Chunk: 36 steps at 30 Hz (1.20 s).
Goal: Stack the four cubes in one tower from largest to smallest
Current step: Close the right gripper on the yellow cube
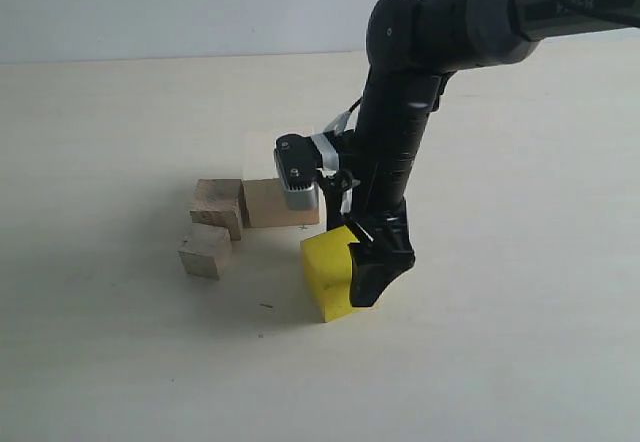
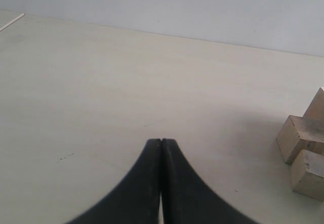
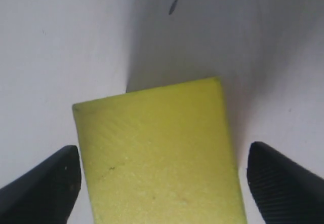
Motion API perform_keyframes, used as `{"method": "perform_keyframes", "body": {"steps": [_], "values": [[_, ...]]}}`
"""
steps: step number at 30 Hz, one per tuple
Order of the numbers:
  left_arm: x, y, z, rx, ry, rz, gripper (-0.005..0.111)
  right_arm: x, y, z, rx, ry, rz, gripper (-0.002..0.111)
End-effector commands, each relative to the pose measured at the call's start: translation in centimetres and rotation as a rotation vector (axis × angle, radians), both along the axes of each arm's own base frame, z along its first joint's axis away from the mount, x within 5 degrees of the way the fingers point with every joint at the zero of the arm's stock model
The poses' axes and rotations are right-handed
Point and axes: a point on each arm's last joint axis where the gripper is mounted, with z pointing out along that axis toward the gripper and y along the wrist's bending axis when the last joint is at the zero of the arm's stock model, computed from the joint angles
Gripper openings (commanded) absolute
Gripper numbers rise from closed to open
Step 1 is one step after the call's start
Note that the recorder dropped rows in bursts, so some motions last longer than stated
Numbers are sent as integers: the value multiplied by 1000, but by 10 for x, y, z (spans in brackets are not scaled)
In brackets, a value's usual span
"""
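Observation:
The yellow cube (image 1: 325, 277) (image 3: 152, 117) rests on the table in front of the wooden ones. My right gripper (image 1: 355, 274) (image 3: 163, 155) is lowered around it and open, one finger on each side, with a small gap showing beside each fingertip (image 3: 68, 165). The large wood cube (image 1: 272, 190) stands behind, the medium wood cube (image 1: 218, 205) (image 2: 298, 138) just left of it, and the small wood cube (image 1: 205, 250) (image 2: 310, 173) in front of the medium one. My left gripper (image 2: 161, 142) is shut and empty, raised over bare table, out of the exterior view.
The pale table (image 1: 120, 362) runs back to a white wall (image 1: 200, 2). The right arm (image 1: 400, 142) comes down from the upper right and hides part of the large cube's right side.

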Motion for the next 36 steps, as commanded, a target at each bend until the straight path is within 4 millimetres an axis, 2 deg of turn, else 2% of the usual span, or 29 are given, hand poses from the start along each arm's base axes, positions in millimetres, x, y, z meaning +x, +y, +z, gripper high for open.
{"method": "perform_keyframes", "body": {"steps": [1, 36], "values": [[0, 0, 0, 7, -10, 1, 0, 3, 0, -6, 5, 10, -3, 84], [0, 0, 0, 7, -10, 1, 0, 0, 7, -4, 69, 52, -56, 84]]}}
